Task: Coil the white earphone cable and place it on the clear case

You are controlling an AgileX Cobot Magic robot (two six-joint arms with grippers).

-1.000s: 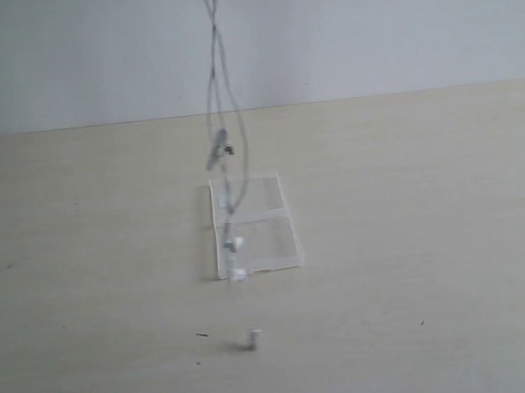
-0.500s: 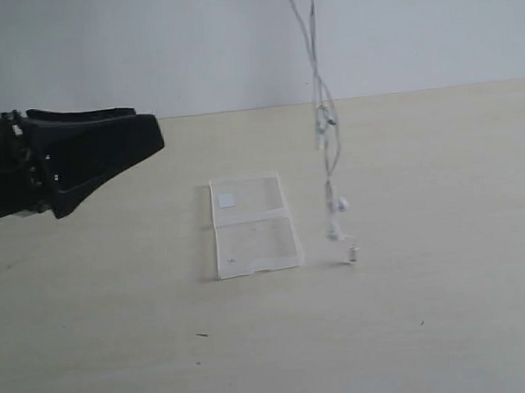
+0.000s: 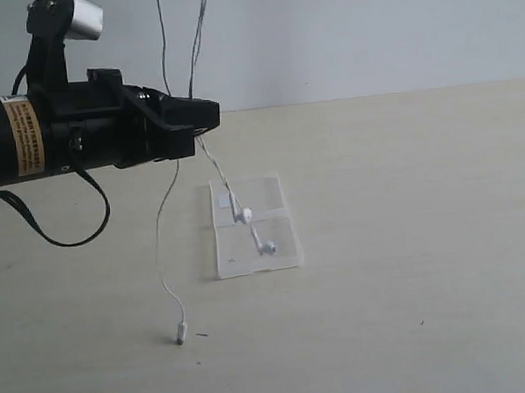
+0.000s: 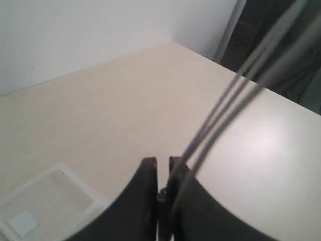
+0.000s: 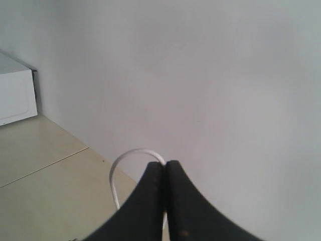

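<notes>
White earphone cable (image 4: 230, 103): likely featherweight, limp, slippery; your left gripper (image 4: 162, 163) nips its strands, jaws almost closed, right gripper (image 5: 165, 168) clamps a loop; grasp mid-strand, not earbuds (image 3: 245, 215).

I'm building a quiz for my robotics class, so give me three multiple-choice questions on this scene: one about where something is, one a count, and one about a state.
1. Where are the earbuds?
A) over the clear case
B) far to its right
C) far to its left

2. How many earbuds show?
A) one
B) two
C) four

3. The left claw is:
A) wide open
B) closed on the white earphone cable
C) holding the case

Answers:
1 A, both buds sit within the case's outline.
2 B, two white buds are visible.
3 B, its jaws pinch the cable strands.
</notes>
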